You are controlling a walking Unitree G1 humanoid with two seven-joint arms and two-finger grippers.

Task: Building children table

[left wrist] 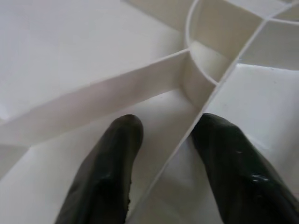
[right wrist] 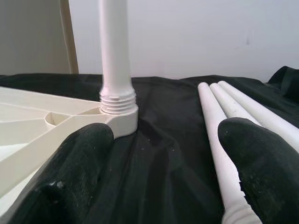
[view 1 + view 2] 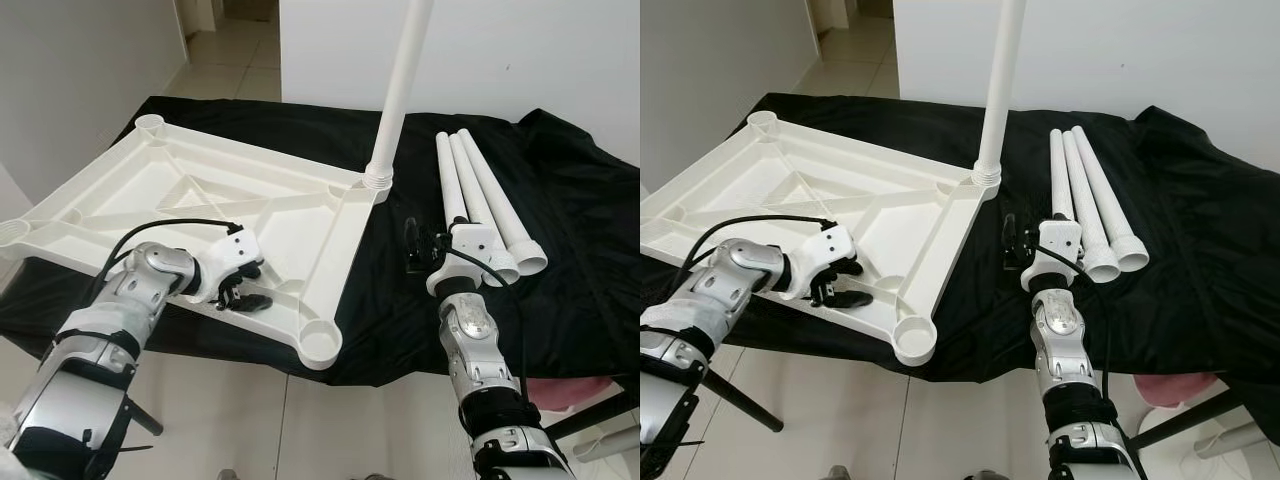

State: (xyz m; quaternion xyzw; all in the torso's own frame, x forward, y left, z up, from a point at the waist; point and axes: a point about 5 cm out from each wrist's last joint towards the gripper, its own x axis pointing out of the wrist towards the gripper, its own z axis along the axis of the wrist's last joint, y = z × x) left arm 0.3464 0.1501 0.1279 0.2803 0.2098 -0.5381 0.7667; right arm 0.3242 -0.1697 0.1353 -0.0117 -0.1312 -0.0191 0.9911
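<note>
A white plastic tabletop (image 3: 200, 190) lies upside down on a table draped in black cloth (image 3: 580, 230). One white leg (image 3: 400, 90) stands upright in its far right corner socket (image 2: 119, 109). Three loose white legs (image 3: 480, 195) lie side by side on the cloth to the right. My left gripper (image 3: 248, 285) is at the tabletop's near edge, open, its fingers (image 1: 107, 163) either side of a thin rib that runs to a corner socket (image 1: 205, 60). Between the tabletop and the loose legs, my right gripper (image 3: 420, 245) hovers open over the cloth.
The tabletop's near right corner socket (image 3: 320, 343) overhangs the table's front edge. A white wall stands behind the table, and tiled floor (image 3: 230, 50) leads off at the back left. Something pink (image 3: 590, 395) shows under the table's right side.
</note>
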